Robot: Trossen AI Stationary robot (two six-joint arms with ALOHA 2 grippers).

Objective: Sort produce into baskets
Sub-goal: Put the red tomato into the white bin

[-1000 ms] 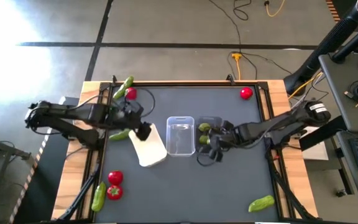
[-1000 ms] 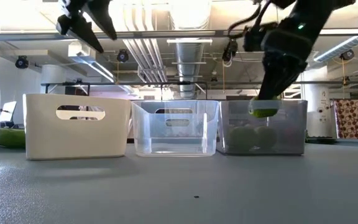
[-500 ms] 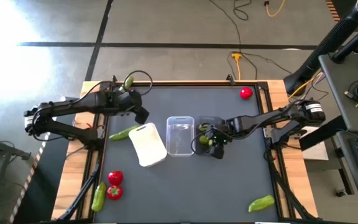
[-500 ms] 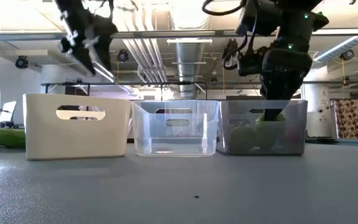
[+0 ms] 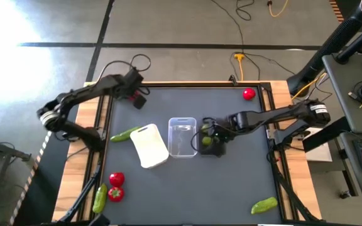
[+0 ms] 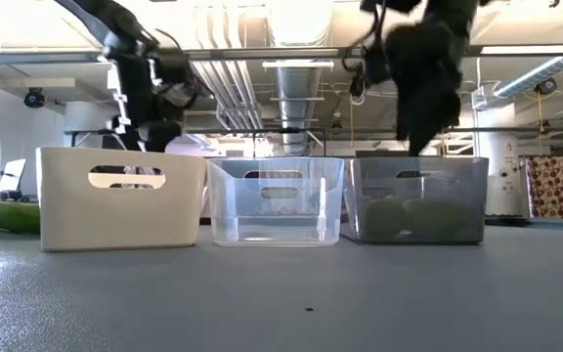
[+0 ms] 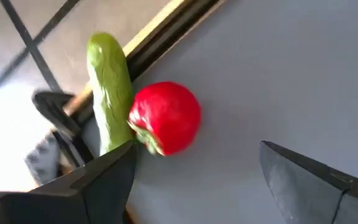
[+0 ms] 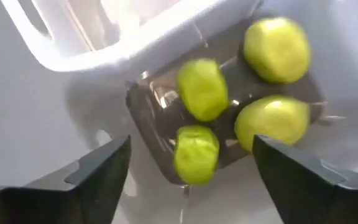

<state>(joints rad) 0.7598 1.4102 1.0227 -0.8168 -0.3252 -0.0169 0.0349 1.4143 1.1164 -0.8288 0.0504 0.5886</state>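
Three baskets stand in a row mid-table: white (image 5: 149, 145), clear (image 5: 183, 137) and dark grey (image 5: 216, 149). Several yellow-green limes (image 8: 202, 88) lie on the dark grey basket's (image 8: 143, 112) floor. My right gripper (image 8: 191, 186) hovers open just above that basket (image 6: 418, 200), holding nothing. My left gripper (image 7: 194, 180) is open over the table's far left corner (image 5: 138, 99). Ahead of its fingers, a red tomato (image 7: 166, 117) and a green cucumber (image 7: 109, 90) lie on the table side by side.
A cucumber (image 5: 124, 134) lies left of the white basket. Two tomatoes (image 5: 115, 186) and a cucumber (image 5: 99, 199) sit near the front left corner. One tomato (image 5: 249, 94) is at the far right and one cucumber (image 5: 264, 204) at the front right.
My right gripper has gone down into the dark grey basket with a lime, opened and let it go, then risen above the rim; the lime now lies with the others. My left gripper has moved from over the white basket to the table's far left corner.
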